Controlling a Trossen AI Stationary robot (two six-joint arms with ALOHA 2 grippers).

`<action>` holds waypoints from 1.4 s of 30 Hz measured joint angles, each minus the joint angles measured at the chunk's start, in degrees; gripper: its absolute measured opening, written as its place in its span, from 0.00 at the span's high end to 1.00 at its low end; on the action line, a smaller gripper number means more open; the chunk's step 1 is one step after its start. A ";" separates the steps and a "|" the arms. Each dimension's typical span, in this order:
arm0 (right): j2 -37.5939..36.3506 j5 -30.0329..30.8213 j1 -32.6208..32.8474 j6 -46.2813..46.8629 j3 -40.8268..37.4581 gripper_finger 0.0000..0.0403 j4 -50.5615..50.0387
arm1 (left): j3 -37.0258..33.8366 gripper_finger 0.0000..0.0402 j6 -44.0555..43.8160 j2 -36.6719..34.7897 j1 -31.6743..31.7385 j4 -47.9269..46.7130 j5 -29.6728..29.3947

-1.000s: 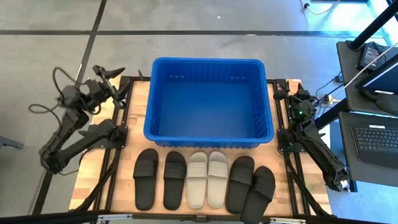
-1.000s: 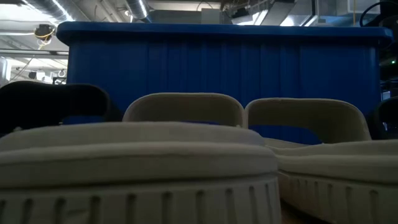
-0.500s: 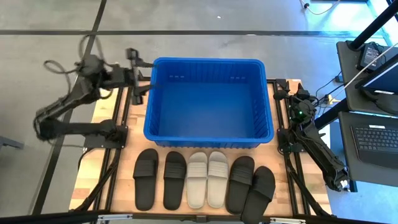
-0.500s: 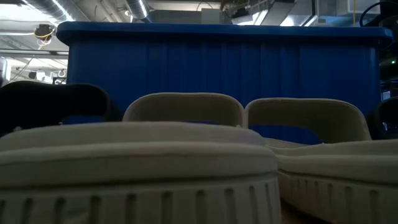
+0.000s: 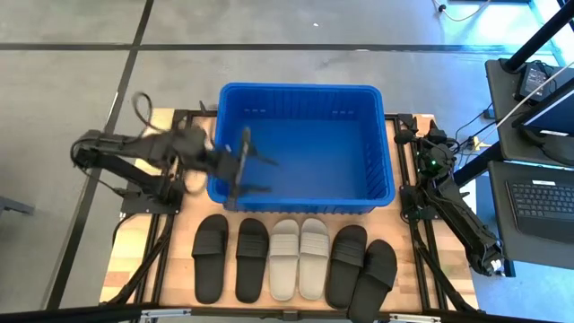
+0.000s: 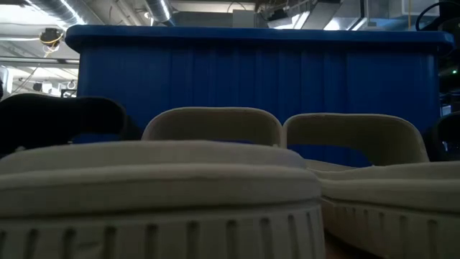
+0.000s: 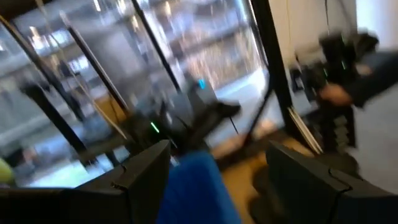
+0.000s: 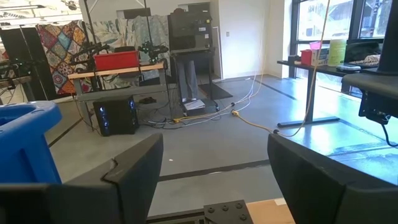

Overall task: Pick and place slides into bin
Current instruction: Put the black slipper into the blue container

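Six open-toe slide sandals lie in a row on the wooden table, just in front of the near long wall of the large rectangular blue plastic bin. Each sandal's long axis runs toward that wall, with the wide strap at the end nearer the bin. From the left side of the bin across: two matte black slides side by side, two light grey slides touching each other at the middle, then two more matte black slides, the last one tilted and set a little farther from the bin than the rest. None of the sandals is inside the bin; its floor shows only blue plastic.

The bin's own long axis runs across the table, parallel to the row. In the low view the grey sandals' soles and straps fill the foreground and the ribbed blue wall rises right behind them.

The left tool hangs over the left near corner of the bin, above the rim, its two thin fingers spread wide with nothing between them. The left arm reaches in from beside the bin's left end.

The right tool stays parked beside the bin's right end, fingers spread apart and empty, facing the room's concrete floor.
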 joint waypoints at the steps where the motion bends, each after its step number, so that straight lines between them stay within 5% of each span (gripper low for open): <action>1: 0.00 0.00 0.00 -0.03 0.00 0.28 0.00 | 0.28 0.35 -1.57 1.14 -2.31 -1.44 -3.01; 11: 0.02 0.00 0.01 -0.07 0.00 0.28 -0.01 | 2.21 0.35 -25.93 10.73 -21.62 -2.50 -27.83; 19: 0.02 0.00 0.02 -1.57 0.00 0.28 -0.02 | 2.21 0.35 -42.79 17.92 -28.74 -4.87 -38.32; 26: 0.02 0.00 0.02 -1.56 0.00 0.28 -0.02 | 2.21 0.35 -56.96 21.99 -30.57 -14.14 -36.62; 42: 0.02 -0.02 0.00 -1.56 0.00 0.28 -0.02 | 2.21 0.37 -76.52 23.20 -30.50 -44.62 -10.24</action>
